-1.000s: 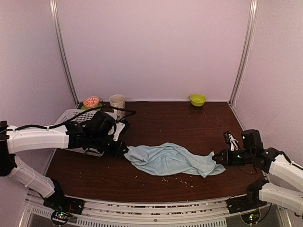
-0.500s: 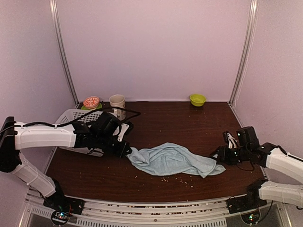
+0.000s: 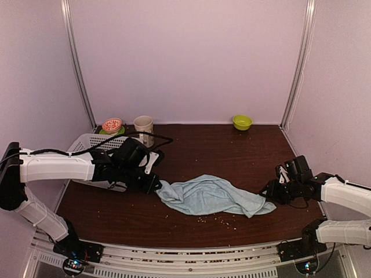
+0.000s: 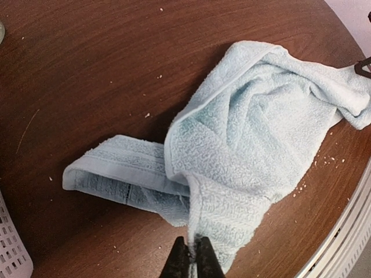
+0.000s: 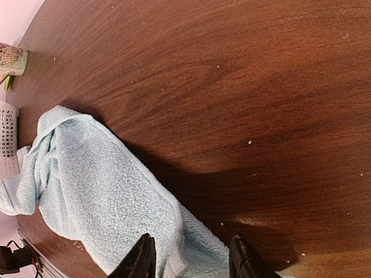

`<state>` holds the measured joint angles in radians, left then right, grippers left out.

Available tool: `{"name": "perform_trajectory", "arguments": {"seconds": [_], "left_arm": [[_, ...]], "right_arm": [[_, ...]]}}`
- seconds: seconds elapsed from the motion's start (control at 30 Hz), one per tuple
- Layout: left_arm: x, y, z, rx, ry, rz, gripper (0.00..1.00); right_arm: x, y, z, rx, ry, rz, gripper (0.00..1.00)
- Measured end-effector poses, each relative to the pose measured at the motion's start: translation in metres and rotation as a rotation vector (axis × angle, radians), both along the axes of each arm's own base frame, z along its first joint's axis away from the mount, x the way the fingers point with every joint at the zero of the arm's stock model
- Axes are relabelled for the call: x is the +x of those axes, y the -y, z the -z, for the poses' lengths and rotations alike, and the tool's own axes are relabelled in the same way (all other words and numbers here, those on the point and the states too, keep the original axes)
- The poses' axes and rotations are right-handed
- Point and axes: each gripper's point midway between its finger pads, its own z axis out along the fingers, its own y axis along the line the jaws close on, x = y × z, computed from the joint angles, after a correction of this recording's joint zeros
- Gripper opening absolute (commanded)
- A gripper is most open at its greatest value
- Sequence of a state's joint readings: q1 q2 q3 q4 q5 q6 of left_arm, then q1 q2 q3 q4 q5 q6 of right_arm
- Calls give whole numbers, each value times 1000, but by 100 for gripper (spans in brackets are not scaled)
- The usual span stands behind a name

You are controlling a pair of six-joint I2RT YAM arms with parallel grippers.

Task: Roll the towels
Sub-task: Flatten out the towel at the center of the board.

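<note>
**Operator:** Top external view had the white mesh basket (image 3: 87,142) at the far left of the desk (image 3: 220,150), with my left arm (image 3: 52,168) reaching over it. The left tool (image 3: 155,186) sat just past the basket's right edge.

**Colleague:** Clenched?

**Operator:** Yes. My left wrist camera showed its fingers (image 4: 204,263) pressed together on a hem of the light blue towel (image 3: 208,196).

**Colleague:** And where was the towel?

**Operator:** Crumpled across the middle of the desk, nearer the front edge, stretched between both tools. Crumbs (image 3: 217,219) were scattered just in front of it.

**Colleague:** The right side?

**Operator:** The right tool (image 3: 268,191) was at the towel's right end. On my right wrist camera its fingers (image 5: 142,260) stood apart, released, with the end of the cloth lying between them. I couldn't tell whether either finger touched it.
</note>
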<state>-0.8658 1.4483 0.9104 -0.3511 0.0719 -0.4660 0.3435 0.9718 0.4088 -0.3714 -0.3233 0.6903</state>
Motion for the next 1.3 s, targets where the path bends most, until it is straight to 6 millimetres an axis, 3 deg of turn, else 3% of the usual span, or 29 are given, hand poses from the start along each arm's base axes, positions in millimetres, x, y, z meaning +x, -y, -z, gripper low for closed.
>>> {"name": "perform_trajectory", "arguments": {"seconds": [0.17, 0.23, 0.37, 0.47, 0.57, 0.67, 0.77, 0.83, 0.9, 0.97, 1.03, 1.17, 1.3], "left_arm": [[0, 0, 0, 0, 1, 2, 0], [0, 0, 0, 1, 1, 3, 0], [0, 0, 0, 0, 1, 4, 0], [0, 0, 0, 0, 0, 5, 0], [0, -2, 0, 12, 1, 2, 0], [2, -5, -14, 28, 26, 0, 0], [5, -9, -64, -8, 114, 8, 0], [3, -14, -111, -75, 199, 13, 0], [-7, -25, -164, -165, 300, 20, 0], [-25, -43, -214, -261, 398, 34, 0], [-48, -65, -250, -343, 478, 47, 0], [-88, -97, -284, -448, 541, 99, 0], [-109, -102, -298, -490, 528, 162, 0]], "right_arm": [[3, 1, -1, 8, 4, 22, 39], [4, 1, -2, 12, 7, 26, 29], [7, 0, -5, 21, 22, 38, 1], [11, 0, -13, 31, 42, 47, 0], [17, -1, -34, 34, 107, 35, 0], [26, -7, -82, 51, 244, -19, 0], [29, -21, -172, 101, 476, -136, 0], [18, -27, -232, 123, 638, -225, 0], [-3, -29, -273, 125, 762, -307, 0], [-25, -27, -298, 118, 847, -364, 0], [-51, -23, -318, 107, 933, -415, 0], [-94, -22, -351, 146, 1064, -497, 0], [-122, -26, -376, 230, 1137, -554, 0]]}}
